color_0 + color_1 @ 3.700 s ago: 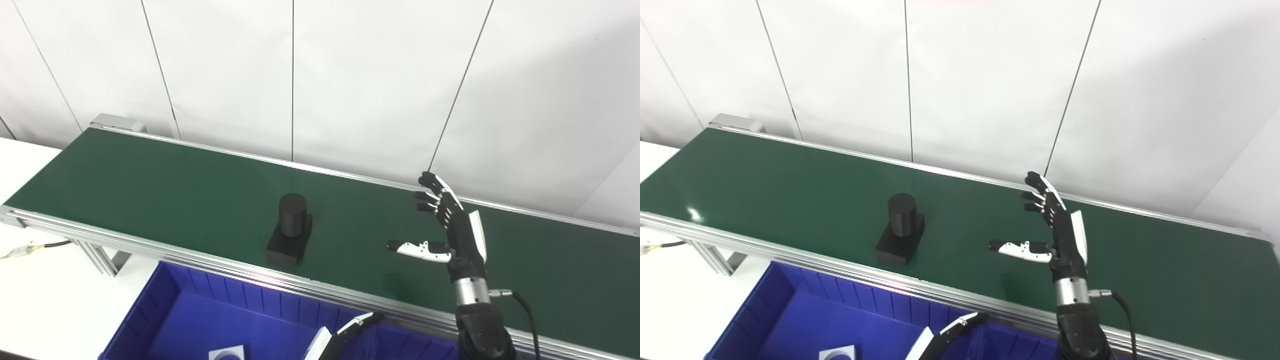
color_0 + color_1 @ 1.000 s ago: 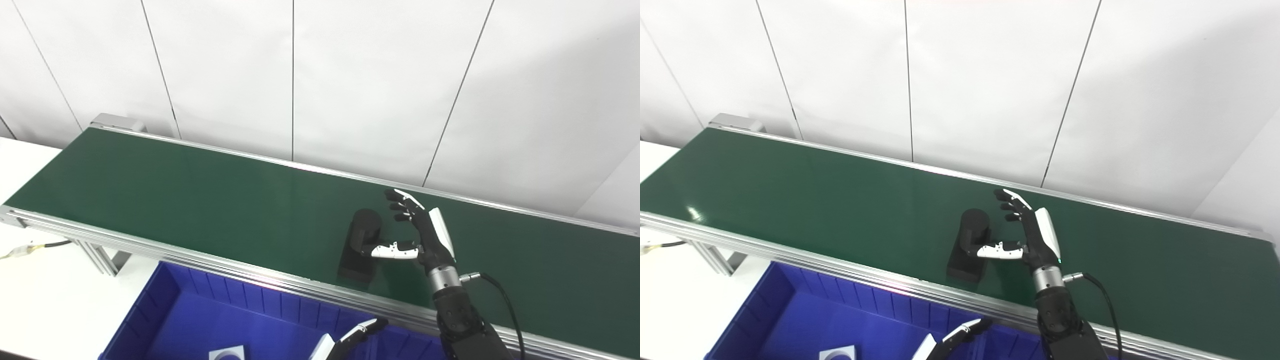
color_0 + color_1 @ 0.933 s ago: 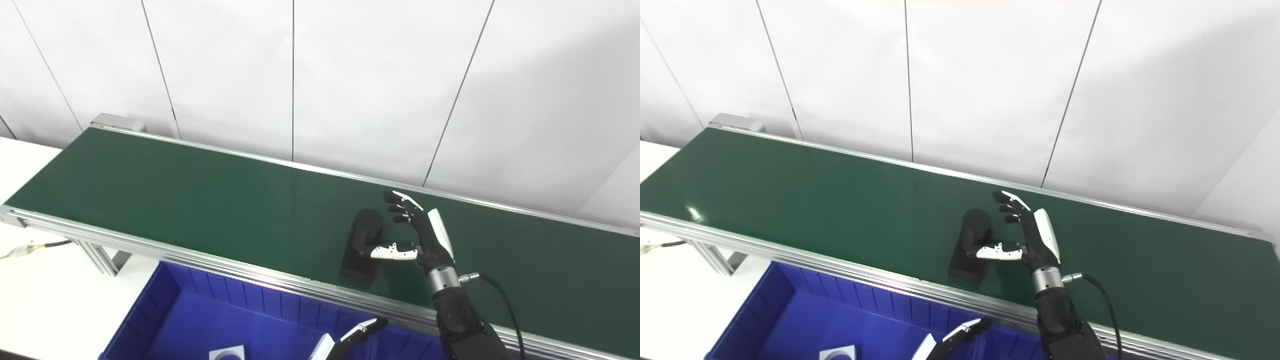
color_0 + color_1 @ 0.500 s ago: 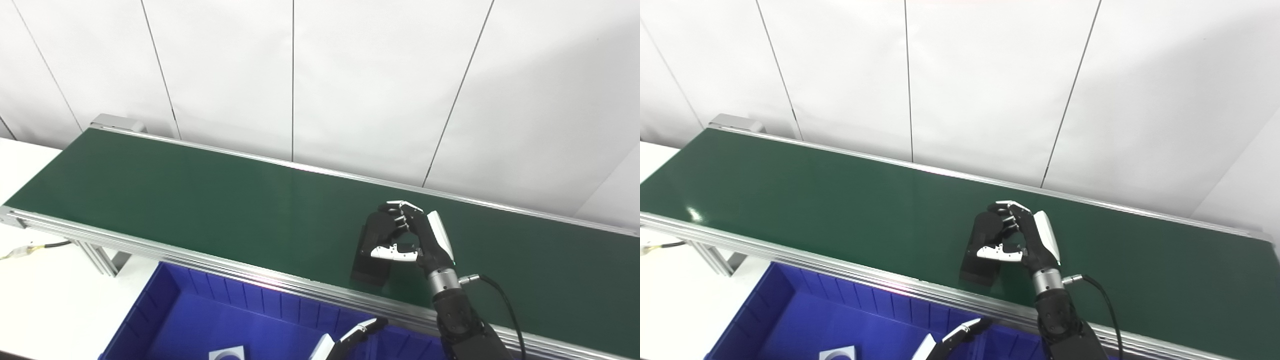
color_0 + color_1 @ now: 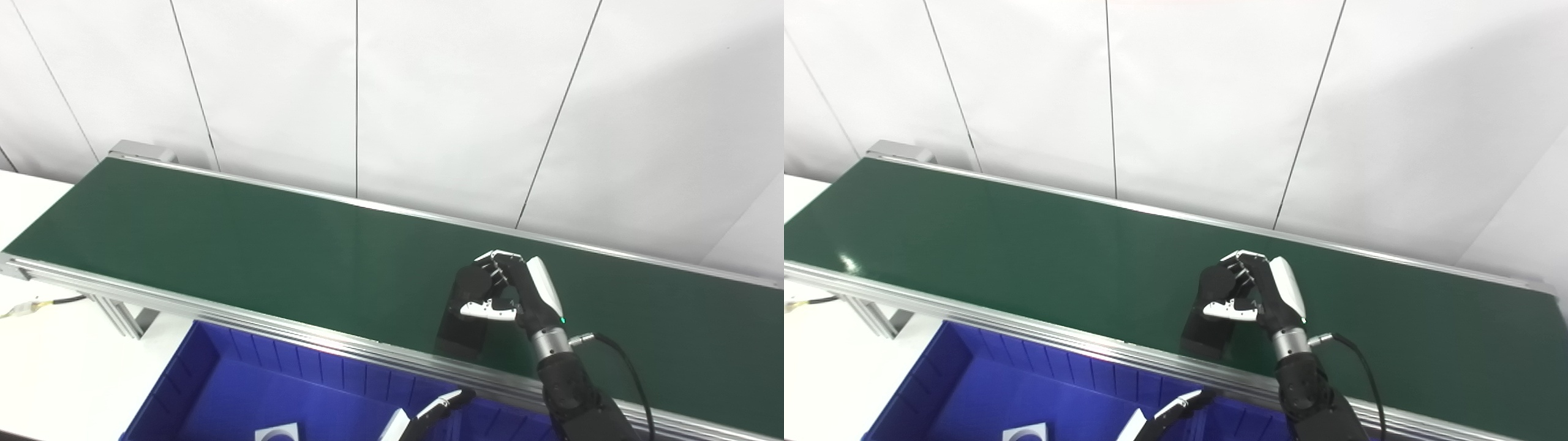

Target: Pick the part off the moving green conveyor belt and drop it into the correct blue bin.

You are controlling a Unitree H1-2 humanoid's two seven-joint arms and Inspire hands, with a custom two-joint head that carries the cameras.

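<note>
A black part (image 5: pixel 458 327), a cylinder on an oblong base, stands on the green conveyor belt (image 5: pixel 245 245) near its front rail. My right hand (image 5: pixel 517 294) is shut on the cylinder, fingers curled over its top and thumb across its front. The base shows below the hand, and I cannot tell whether it still touches the belt. Only a fingertip of my left hand (image 5: pixel 438 407) shows at the bottom edge, over the blue bin (image 5: pixel 245 392); its state is hidden.
A white card with a shape mark (image 5: pixel 278 432) lies in the blue bin under the belt's front rail (image 5: pixel 184 303). A white table (image 5: pixel 55 367) with a cable (image 5: pixel 43 301) lies at the left. White wall panels stand behind the belt.
The part rode the belt rightward into my open right hand. The fingers closed around the cylinder and hand and part drifted a little further right. The left fingertip stayed put.
</note>
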